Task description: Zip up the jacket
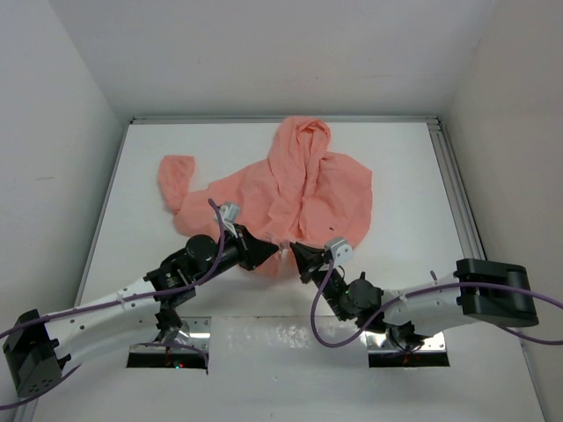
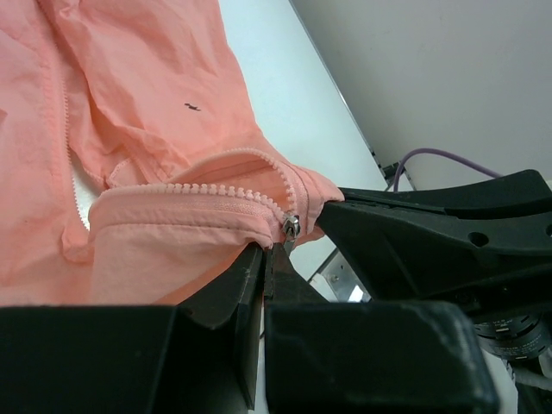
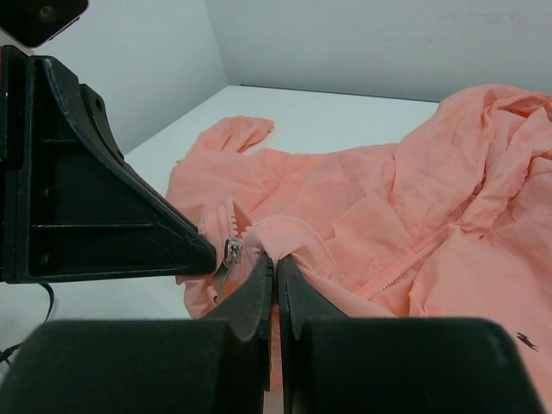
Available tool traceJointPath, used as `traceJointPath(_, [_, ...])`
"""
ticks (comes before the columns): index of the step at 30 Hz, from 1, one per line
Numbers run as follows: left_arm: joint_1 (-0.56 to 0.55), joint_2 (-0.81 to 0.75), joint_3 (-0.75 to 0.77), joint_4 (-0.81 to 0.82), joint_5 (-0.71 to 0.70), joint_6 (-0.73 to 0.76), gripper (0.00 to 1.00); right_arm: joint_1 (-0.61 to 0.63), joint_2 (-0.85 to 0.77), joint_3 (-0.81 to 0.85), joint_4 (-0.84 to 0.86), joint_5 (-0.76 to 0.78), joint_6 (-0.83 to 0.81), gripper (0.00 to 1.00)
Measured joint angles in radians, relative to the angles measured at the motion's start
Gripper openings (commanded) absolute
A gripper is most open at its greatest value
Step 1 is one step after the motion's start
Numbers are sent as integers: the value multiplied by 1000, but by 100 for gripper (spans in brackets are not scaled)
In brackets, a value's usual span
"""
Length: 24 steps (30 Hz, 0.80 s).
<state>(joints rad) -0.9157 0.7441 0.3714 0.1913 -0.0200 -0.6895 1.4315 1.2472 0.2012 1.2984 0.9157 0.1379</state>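
Note:
The salmon-pink hooded jacket (image 1: 299, 189) lies spread on the white table (image 1: 405, 193), hood to the back and one sleeve out to the left. Its small dark mark (image 1: 331, 228) is on the right front panel. My left gripper (image 1: 266, 252) is at the near hem, shut with its tips on the pull of the silver zipper slider (image 2: 291, 227). My right gripper (image 1: 297, 255) is right beside it, shut on the folded hem fabric (image 3: 289, 235) next to the zipper teeth. The slider (image 3: 231, 252) sits between the two grippers. The zipper above it lies open.
White walls enclose the table on the left, back and right. A metal rail (image 1: 450, 176) runs along the right edge. Two metal base plates (image 1: 167, 350) sit at the near edge. Purple cables (image 1: 321, 308) loop off both arms.

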Motion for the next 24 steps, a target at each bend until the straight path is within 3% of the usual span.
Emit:
traceJointPath(14, [0,-13,-31,46,110,4,0,0,-37,2,-10,-39,34,0])
traceJointPath(24, [0,-44,-50,92,197,3,0,-39,-185,2,-213,-138,194,0])
